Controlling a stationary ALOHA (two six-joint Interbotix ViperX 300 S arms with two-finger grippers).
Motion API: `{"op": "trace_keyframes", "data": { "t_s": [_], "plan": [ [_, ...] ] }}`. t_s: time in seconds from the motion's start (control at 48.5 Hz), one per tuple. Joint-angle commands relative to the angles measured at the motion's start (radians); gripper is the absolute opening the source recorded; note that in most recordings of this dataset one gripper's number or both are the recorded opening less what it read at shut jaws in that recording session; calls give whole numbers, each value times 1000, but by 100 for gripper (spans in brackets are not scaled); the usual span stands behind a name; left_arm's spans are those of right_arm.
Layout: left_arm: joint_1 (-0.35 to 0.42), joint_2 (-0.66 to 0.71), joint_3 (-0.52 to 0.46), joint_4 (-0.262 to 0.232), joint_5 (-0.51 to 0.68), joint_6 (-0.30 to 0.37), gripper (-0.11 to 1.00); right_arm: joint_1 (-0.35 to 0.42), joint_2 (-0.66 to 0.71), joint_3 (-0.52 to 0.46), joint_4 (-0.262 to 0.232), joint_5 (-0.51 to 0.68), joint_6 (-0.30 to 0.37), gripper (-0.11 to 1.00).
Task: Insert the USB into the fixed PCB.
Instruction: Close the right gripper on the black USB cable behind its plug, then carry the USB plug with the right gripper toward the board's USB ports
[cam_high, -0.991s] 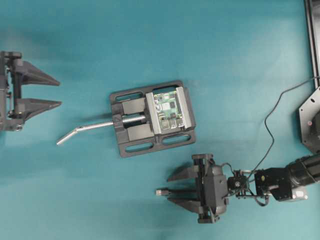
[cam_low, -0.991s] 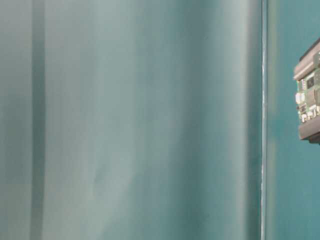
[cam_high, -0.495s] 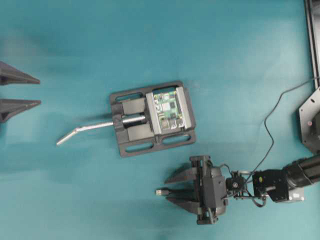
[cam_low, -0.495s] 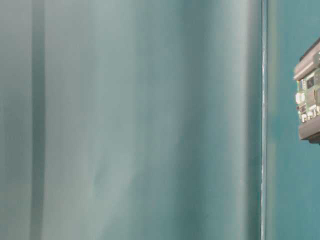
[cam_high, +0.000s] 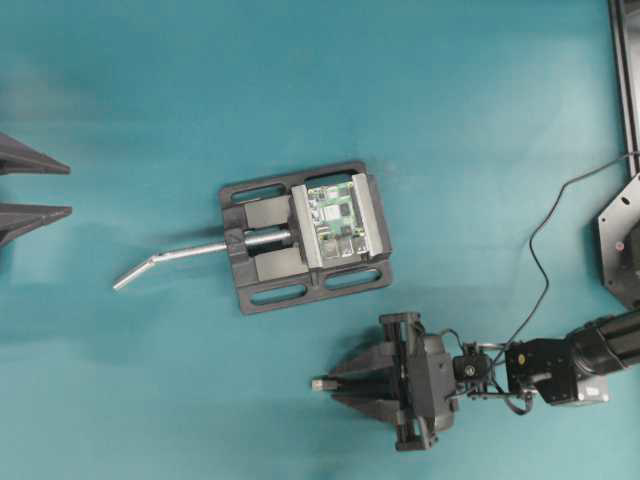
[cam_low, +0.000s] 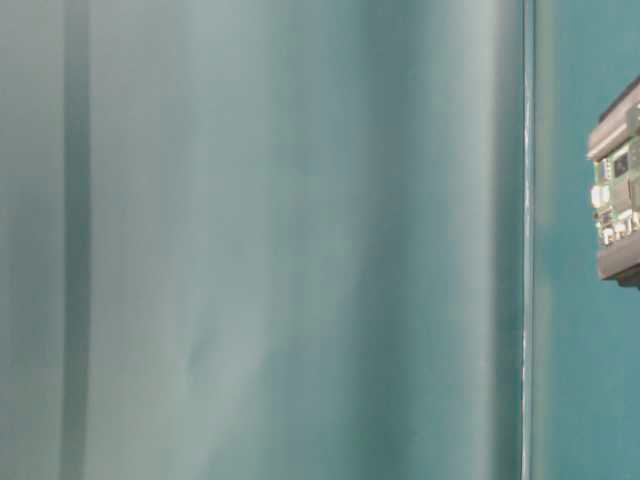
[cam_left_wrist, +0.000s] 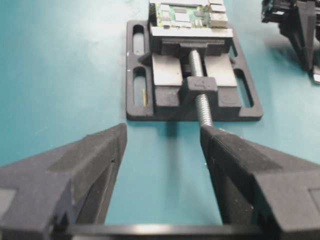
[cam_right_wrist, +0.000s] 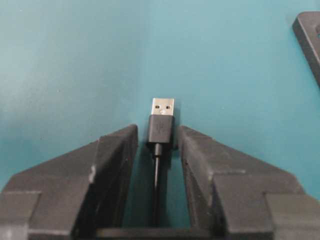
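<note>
In the right wrist view, the right pincer (cam_right_wrist: 156, 145) has its jaws drawn in narrow on either side of the USB (cam_right_wrist: 161, 120); whether they already press the black housing cannot be told. The plug lies flat on the teal bench (cam_right_wrist: 75, 60), straight below the vise (cam_high: 305, 237) in the overhead view.

The likely failure is a skewed pinch. If one jaw lands first, the plug may twist or slide, then meet the socket misaligned.

The fixed PCB (cam_high: 336, 220) sits clamped in the vise. The left pincer (cam_high: 30, 186) is spread wide, far to the vise's left.

Only the wrist view shows the plug's face; the table-level view catches just the board's edge (cam_low: 618, 195).
</note>
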Motion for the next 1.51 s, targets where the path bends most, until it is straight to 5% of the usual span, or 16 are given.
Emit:
{"op": "trace_keyframes", "data": {
  "t_s": [0.0, 0.248, 0.495, 0.846, 0.97, 1.073, 1.28, 1.486],
  "plan": [
    [12, 8, -9, 3, -12, 5, 64, 2, -12, 0, 3, 18, -3, 38],
    [31, 6, -8, 5, 2, 5, 64, 2, -12, 2, 18, 28, -3, 21],
    [29, 6, -12, 6, 9, 6, 64, 5, -12, 2, 192, 23, -3, 21],
    [29, 6, -12, 5, 9, 6, 64, 14, -12, -3, 198, 5, -3, 21],
    [31, 6, -12, 5, 9, 6, 64, 43, -18, -3, 235, -78, -3, 21],
    [31, 6, -12, 5, 9, 6, 64, 75, -32, -6, 327, -158, -8, 21],
    [31, 6, -12, 5, 9, 6, 64, 156, -49, -32, 635, -278, -104, 21],
    [29, 5, -12, 5, 9, 6, 64, 206, -48, -117, 813, -383, -252, 21]
  ]
}}
